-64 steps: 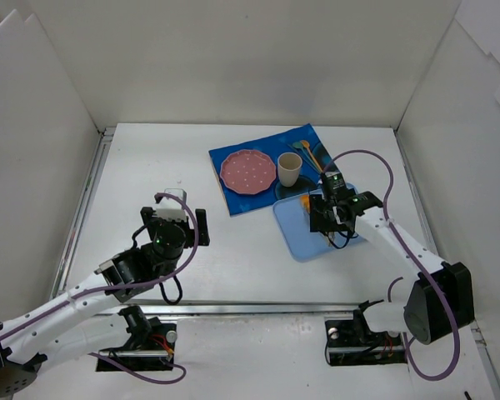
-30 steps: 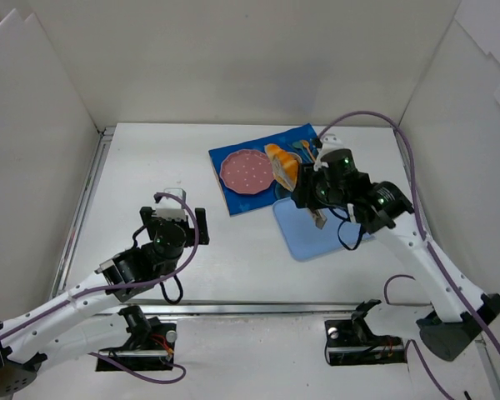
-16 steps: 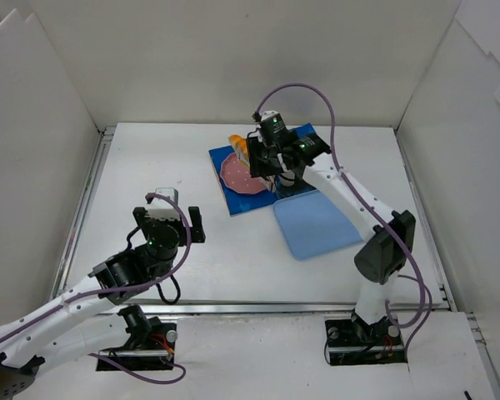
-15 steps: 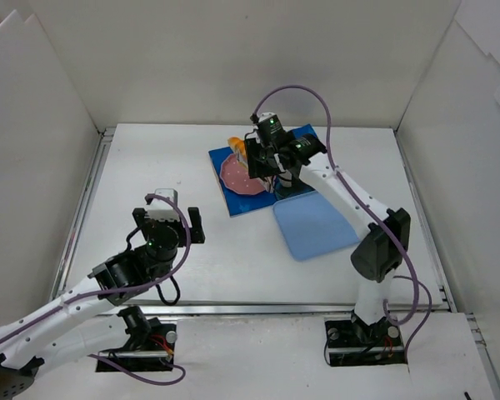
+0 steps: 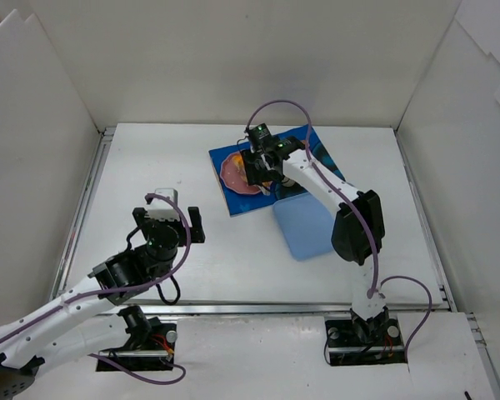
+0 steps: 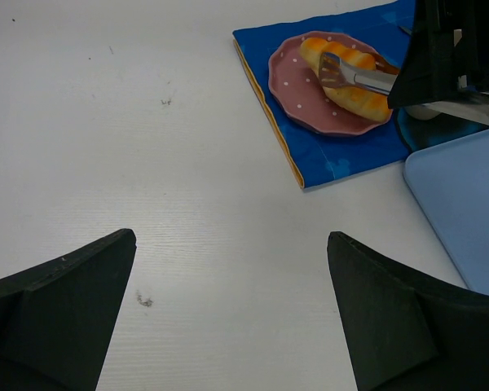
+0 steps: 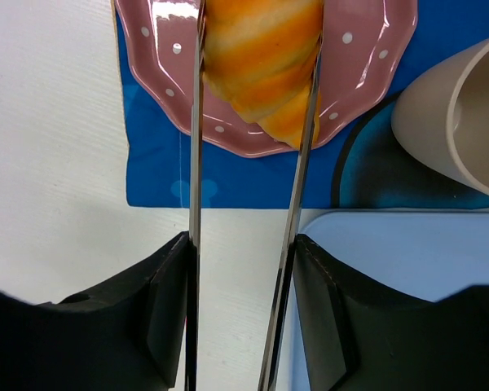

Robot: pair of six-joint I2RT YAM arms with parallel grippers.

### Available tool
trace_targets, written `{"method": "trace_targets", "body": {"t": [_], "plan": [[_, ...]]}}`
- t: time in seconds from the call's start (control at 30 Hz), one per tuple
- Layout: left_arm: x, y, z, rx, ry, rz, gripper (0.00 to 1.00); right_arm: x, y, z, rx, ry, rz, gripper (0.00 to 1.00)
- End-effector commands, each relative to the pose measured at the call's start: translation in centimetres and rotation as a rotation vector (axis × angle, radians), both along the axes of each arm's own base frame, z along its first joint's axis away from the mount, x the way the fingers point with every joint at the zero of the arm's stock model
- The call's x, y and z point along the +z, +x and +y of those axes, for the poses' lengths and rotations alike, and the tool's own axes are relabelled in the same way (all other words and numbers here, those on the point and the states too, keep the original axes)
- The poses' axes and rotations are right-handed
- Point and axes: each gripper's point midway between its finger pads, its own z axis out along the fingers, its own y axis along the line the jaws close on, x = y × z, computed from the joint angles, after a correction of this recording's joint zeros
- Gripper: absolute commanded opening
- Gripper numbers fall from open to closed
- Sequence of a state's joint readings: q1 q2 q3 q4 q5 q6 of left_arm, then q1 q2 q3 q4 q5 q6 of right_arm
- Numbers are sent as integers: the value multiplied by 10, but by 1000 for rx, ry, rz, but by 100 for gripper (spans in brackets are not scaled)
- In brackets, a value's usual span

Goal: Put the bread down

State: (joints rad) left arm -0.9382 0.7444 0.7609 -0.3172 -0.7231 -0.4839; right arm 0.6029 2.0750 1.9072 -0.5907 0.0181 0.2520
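On the pink plate, the right hand grips the bread with tongs.

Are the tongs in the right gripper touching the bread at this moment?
Touching. In the right wrist view, both prongs of the tongs in the right gripper press against the sides of the bread, with no gap visible.

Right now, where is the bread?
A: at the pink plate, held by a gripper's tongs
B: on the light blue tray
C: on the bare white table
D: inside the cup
A: the right gripper's tongs are shut on the bread, which sits right over the plate.
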Motion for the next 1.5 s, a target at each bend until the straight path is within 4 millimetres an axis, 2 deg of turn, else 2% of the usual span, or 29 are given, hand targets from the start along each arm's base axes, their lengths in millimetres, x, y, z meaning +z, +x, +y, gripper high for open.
{"method": "trace_targets", "body": {"t": [0.0,0.23,0.57,0.8,1.13,1.2,1.4,1.47], "plan": [[15,5,-2,19,-37,-29,100,34,19,6,8,55,-112,45],[14,6,-3,22,-31,-26,100,18,28,2,-7,50,-86,47],[14,6,-3,19,-32,-26,100,17,29,0,-10,47,-86,55],[14,6,-3,17,-29,-25,100,17,29,-2,-12,40,-90,65],[13,7,-3,24,-24,-24,100,51,23,-4,-11,58,-153,67],[12,7,-3,24,-23,-23,100,68,17,-5,-9,65,-186,67],[11,8,-3,30,-15,-21,100,96,-2,-7,0,74,-238,67],[11,8,-3,33,-15,-21,100,99,-20,-7,15,77,-234,67]]}}
